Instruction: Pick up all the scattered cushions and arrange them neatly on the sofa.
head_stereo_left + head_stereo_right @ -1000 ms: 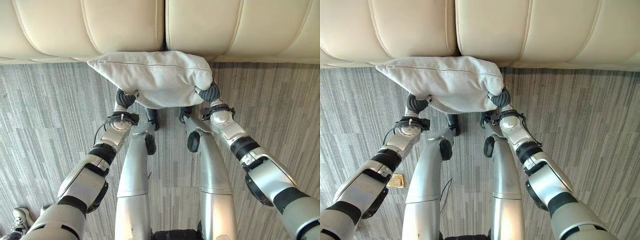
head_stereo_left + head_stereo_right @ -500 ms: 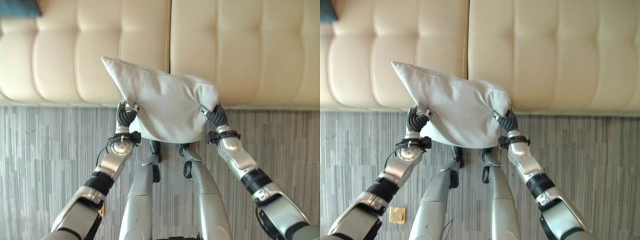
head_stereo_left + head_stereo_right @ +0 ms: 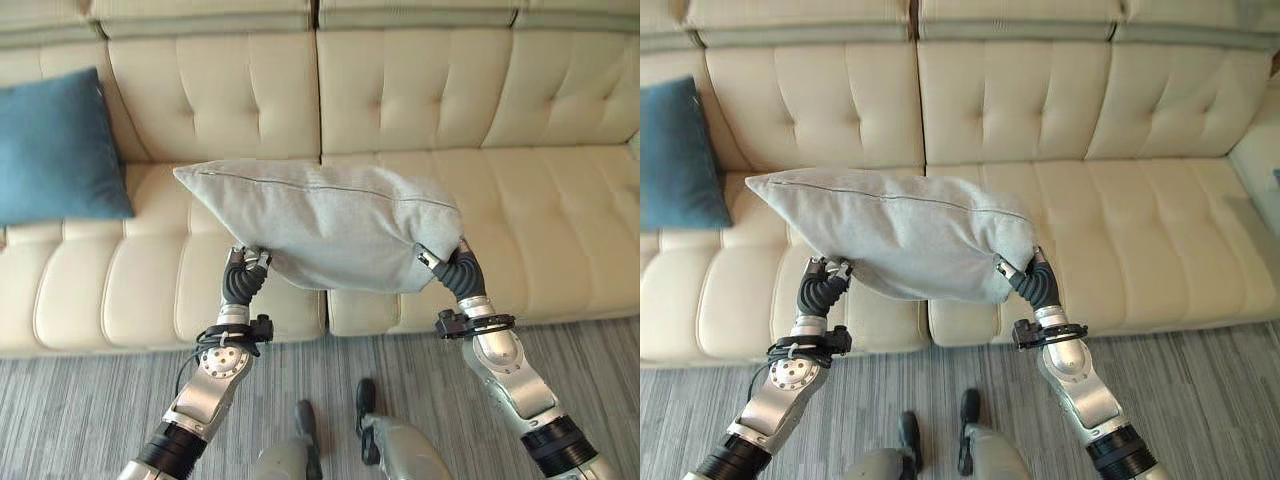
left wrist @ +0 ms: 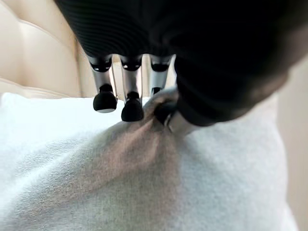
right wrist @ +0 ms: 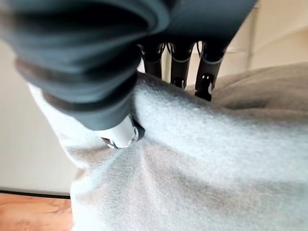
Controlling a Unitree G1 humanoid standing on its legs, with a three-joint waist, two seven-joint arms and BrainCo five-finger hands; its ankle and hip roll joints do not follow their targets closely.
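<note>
With the left hand (image 3: 243,281) and right hand (image 3: 459,272) each pinching only a side of the grey cushion (image 3: 325,225) above the sofa (image 3: 560,200), fabric slippage may drop it.

Grey cushion (image 3: 330,235): matt woven cloth with a slightly rough, napped surface and a stitched seam along its upper edge. Sofa (image 3: 420,110): cream leather-like upholstery, smooth with a soft sheen, button-tufted. Blue cushion (image 3: 55,150), on the sofa's seat: matt cloth. Floor (image 3: 90,420) in front of the sofa: matt grey carpet with a fine striped texture.
</note>
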